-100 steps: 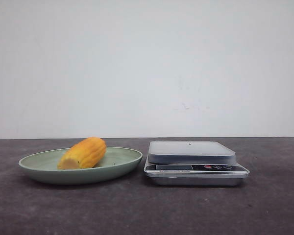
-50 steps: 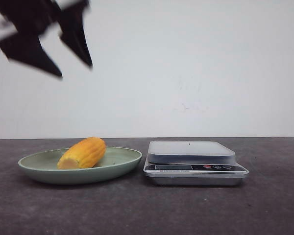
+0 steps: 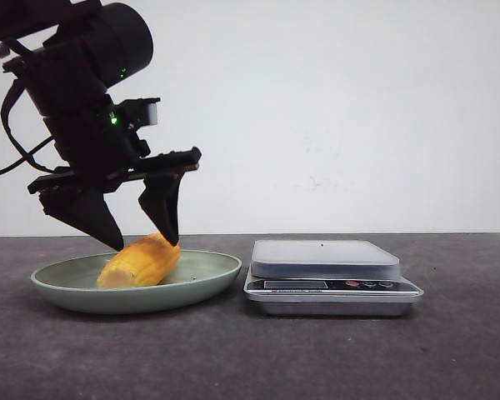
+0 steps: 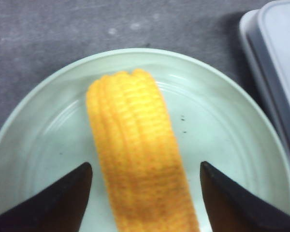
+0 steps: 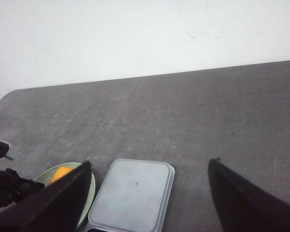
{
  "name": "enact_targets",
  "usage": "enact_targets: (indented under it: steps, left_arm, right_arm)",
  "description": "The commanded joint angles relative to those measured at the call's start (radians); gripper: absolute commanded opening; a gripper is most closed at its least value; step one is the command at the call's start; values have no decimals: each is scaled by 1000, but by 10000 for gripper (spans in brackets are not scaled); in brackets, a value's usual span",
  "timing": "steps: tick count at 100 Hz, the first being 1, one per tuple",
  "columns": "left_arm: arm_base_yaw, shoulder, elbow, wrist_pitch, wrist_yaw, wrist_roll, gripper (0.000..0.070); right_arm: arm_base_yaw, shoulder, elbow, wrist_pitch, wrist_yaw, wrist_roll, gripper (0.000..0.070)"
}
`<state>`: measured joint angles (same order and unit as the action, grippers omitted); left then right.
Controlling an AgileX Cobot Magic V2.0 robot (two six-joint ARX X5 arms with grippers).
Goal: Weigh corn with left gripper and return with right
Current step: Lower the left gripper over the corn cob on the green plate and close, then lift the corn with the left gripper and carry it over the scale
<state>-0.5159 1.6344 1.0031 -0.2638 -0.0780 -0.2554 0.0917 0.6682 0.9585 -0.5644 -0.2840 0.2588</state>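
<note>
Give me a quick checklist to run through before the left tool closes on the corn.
1. Left tool open: ok.
2. Corn between its fingers: ok, one finger on each side.
3. Fingers low enough to grip: cannot tell; in the front view the tips sit about level with the corn's top.
4. Corn lying on the plate: ok.
5. Scale platform free: ok.
6. Right tool away from the plate, open: ok.
</note>
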Motion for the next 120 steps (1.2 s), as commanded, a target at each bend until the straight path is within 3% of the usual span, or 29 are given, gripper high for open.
enact_targets:
  steps: [1,37,41,48,52,81,96,120]
  left_arm:
    - [-10,26,14,9,-8,-8,431]
    - [-17,78,14,-6,-8,-20,371]
    - [-20,78,14,-4,-8,-20,317]
    - [-25,77,14,3,-8,-19,157]
    - [-27,75,15,3,-8,-19,0]
    - [-54,-60,41,-1,-7,-16,11]
    - [-124,-109,142,-12,-1,-64,12]
    - [-275,76,357,6,-31,-142,12]
  right_arm:
    - [3,3,20,9,3,-11,482]
    - [3,3,20,9,3,-8,481]
    - [3,3,20,8,3,-8,481]
    - [3,3,20,5,3,-8,481]
    - [3,3,20,2,4,-8,481]
    - [3,3,20,-2,3,-9,481]
    - [3,3,20,-1,3,-8,481]
    - [3,3,20,-4,3,-4,481]
